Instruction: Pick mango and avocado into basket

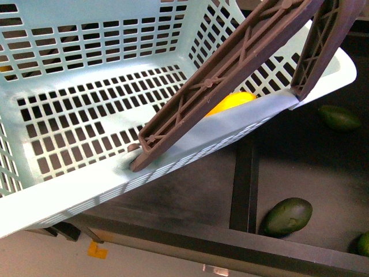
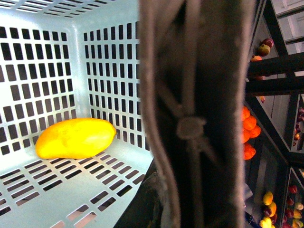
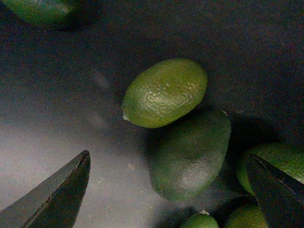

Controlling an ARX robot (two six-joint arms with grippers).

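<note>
well, right gripper [image 3: 169,156] stands apart over the dull oval avocado [image 3: 192,152], bare dark surface [image 3: 95,95] on one side, pebbly green fruit [image 3: 280,159] crowding the other; smooth mango [image 2: 76,138] lies inside the slotted basket [image 2: 42,80]; left gripper's state cannot be told.

Nothing readable in any of my three views: no text, label, brand or number. The basket [image 1: 86,190] and its handle [image 1: 230,75] show only plain moulded plastic. A small yellow scrap [image 1: 97,250] lies below the basket's near rim in my front view, too small to tell whether it carries any print.
</note>
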